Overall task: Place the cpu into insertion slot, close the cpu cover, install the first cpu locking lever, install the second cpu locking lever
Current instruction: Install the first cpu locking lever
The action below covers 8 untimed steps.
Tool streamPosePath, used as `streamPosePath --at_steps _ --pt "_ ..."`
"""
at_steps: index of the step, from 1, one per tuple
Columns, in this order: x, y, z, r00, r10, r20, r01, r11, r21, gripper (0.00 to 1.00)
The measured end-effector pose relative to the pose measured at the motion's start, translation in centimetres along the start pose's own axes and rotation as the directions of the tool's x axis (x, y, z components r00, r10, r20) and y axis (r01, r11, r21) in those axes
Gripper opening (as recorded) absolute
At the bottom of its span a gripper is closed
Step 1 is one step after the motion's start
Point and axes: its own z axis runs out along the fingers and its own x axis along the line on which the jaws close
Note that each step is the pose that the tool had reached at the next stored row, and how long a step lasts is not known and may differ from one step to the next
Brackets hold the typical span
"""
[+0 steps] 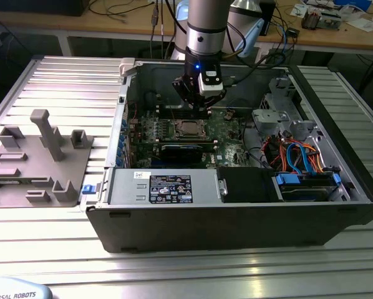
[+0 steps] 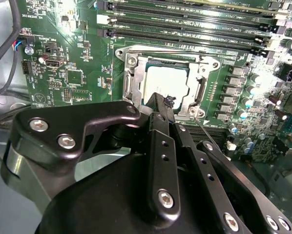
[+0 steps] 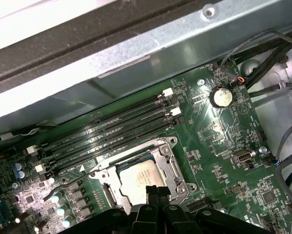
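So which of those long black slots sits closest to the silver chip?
The slot directly beside the chip in the second wrist view; the other slots lie parallel beyond it, each further away.

cpu (image 2: 166, 82) top: dull matt silver-grey metal; cpu cover (image 2: 200, 87): brighter bare metal, smooth, glinting; motherboard (image 2: 77, 78): glossy green lacquer; gripper (image 2: 163, 105): matt black, shiny steel screw heads; table (image 1: 37, 243): ribbed pale aluminium, satin sheen
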Motion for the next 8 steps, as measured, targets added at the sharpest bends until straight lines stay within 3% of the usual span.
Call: streamPosePath --at_steps 8 --pt "0.00 0.00 0.00 0.9999 -0.010 0.0002 0.010 0.9999 -0.0002 0.11"
